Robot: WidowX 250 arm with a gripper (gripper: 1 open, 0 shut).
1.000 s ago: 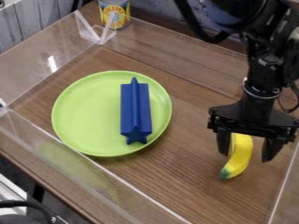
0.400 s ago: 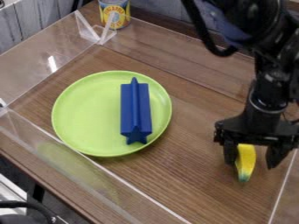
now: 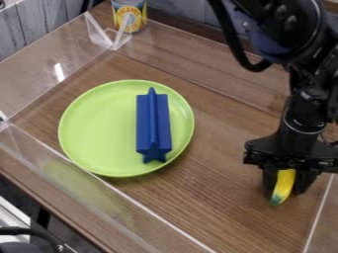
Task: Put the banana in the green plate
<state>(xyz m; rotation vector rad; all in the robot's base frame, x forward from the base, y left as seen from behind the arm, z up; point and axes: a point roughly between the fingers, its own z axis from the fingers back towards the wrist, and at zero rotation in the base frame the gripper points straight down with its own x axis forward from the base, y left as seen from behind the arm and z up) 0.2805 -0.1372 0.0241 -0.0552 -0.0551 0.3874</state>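
Banana (image 3: 283,187) lies on the wooden table (image 3: 199,212), close to the right edge and toward the front, well apart from the green plate (image 3: 103,129). It is small, yellow and curved, with a dark greenish tip pointing at the front edge. Only its lower part shows, because the gripper (image 3: 287,170) stands right over it.

The black gripper points straight down, with one finger on each side of the banana. A second ago the fingers stood wide apart above the fruit. Now they have dropped low and squeezed in, and they look clenched on the banana's sides. The banana has not left the table.

That means the grab looks done, and the carrying has not started. The next job, I think, is to lift the banana and take it left to the plate.

The green plate sits in the middle left part of the table. A long dark-blue block (image 3: 153,124) with a star-shaped end lies on its right half. So the banana will need to land on a bare green part beside the block. A yellow-and-blue can (image 3: 128,15) stands far back near the clear wall (image 3: 99,35).
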